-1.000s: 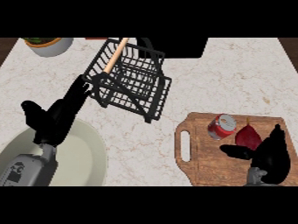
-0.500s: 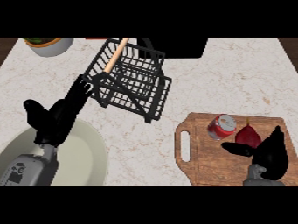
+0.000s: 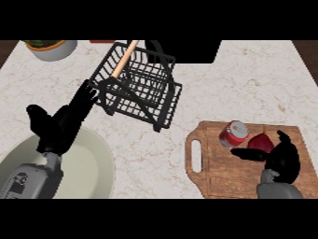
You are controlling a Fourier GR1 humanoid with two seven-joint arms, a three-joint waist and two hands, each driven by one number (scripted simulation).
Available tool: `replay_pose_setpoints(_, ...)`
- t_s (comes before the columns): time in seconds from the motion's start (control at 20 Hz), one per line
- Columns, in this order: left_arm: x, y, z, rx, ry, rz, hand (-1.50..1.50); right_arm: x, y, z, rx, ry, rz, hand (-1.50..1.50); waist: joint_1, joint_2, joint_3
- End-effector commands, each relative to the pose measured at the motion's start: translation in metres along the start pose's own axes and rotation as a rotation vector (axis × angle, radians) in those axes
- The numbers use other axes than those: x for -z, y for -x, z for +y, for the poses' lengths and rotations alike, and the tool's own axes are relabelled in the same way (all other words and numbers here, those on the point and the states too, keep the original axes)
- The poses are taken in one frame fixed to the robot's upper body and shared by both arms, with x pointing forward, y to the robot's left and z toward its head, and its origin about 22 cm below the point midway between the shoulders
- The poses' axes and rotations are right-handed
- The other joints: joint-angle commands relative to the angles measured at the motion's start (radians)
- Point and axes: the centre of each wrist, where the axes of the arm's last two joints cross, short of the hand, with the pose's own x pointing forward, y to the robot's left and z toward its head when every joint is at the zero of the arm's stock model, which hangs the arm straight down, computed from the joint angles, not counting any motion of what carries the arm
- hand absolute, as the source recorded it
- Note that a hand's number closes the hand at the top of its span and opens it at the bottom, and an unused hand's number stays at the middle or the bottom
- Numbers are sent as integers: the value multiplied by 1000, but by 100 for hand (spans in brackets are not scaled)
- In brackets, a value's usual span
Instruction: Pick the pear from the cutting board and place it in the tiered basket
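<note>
The pear (image 3: 260,141), dark red, lies on the cutting board (image 3: 216,175) beside a red can (image 3: 233,134), so nothing is picked up yet and all the carrying to the tiered basket (image 3: 142,91) is left, as I judge it. The right hand (image 3: 279,158) is over the cutting board, touching or almost touching the pear, with thumb and fingers spread around it but not closed. The left hand (image 3: 57,123) rests open, well away from the cutting board, above a pale plate (image 3: 92,165).

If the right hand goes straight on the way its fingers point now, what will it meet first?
Most likely the dark red pear, just ahead of the right hand on the cutting board. The red can stands left of that line. Height is unclear.
</note>
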Motion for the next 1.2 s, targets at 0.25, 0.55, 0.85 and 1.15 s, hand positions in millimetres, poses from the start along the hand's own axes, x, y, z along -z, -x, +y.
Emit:
replay_pose_setpoints(0.25, 0, 20, -9, -45, 4, 36, 0, -5, -2, 35, -41, 9, -93, 150, 5, 20, 3)
replay_pose_setpoints(0.55, 4, 21, -5, -71, 4, 49, 0, -13, -9, 27, 63, 68, -139, 150, -1, 19, 3)
replay_pose_setpoints(0.85, -1, 17, -12, -42, 44, 38, 0, -89, 21, 60, -229, -40, -340, 150, 21, 16, -1)
replay_pose_setpoints(1.15, 2, 16, -11, -51, 23, 42, 0, -176, 36, 57, -307, -117, -488, 150, 5, 8, -2)
